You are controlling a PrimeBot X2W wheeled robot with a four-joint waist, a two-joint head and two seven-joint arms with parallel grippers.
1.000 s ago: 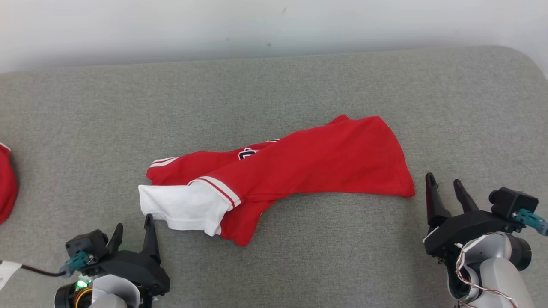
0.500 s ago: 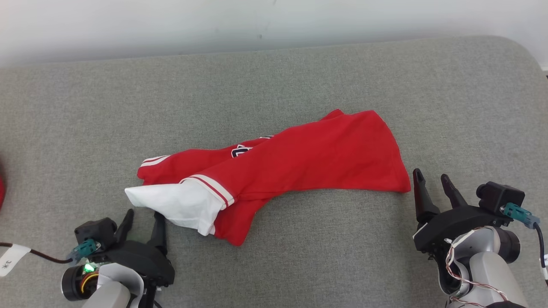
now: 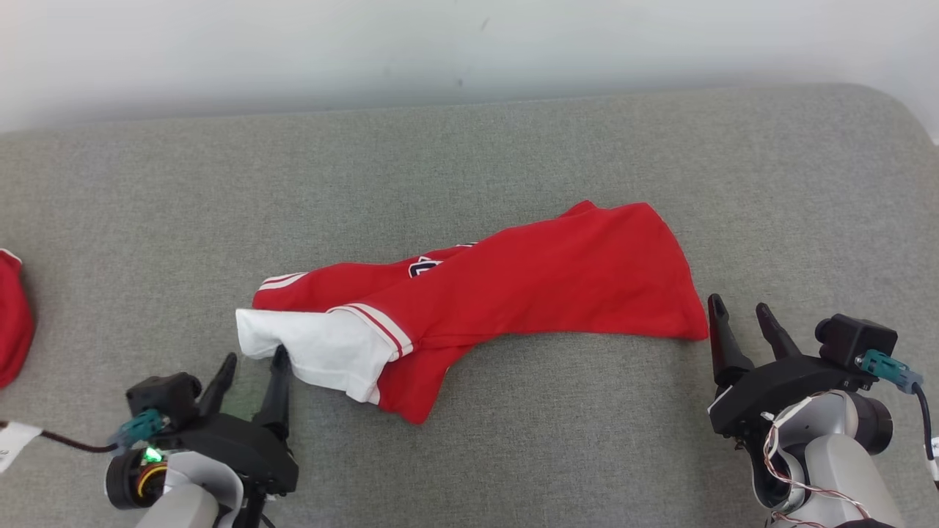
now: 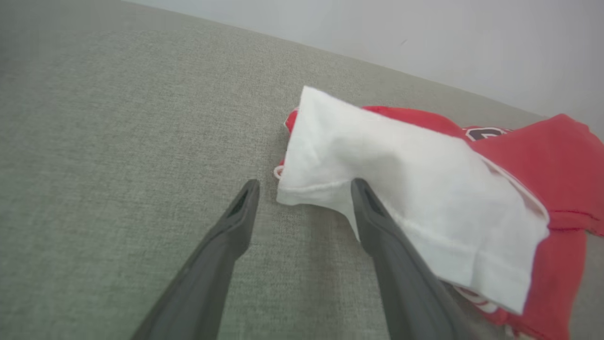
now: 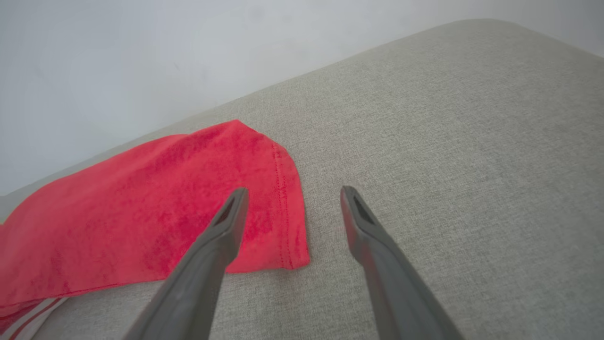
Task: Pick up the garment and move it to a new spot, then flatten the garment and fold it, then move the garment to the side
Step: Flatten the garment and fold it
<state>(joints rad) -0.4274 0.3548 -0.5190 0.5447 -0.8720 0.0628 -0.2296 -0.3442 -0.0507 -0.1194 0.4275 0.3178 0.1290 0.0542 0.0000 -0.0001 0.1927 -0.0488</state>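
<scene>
Garment (image 3: 513, 286) lies between spread left jaws and right jaws.

A red cloth (image 3: 13, 315) with white trim is cut off by the head view's left edge, so its kind cannot be told. The dark emblem (image 3: 424, 268) on the red jersey (image 3: 557, 279) is mostly tucked under a fold and unreadable. In the left wrist view one finger (image 4: 377, 222) of the left gripper (image 4: 305, 183) covers part of the hem of the white sleeve (image 4: 401, 189), whether they touch cannot be told, and the right wrist view's left edge cuts the jersey off.
</scene>
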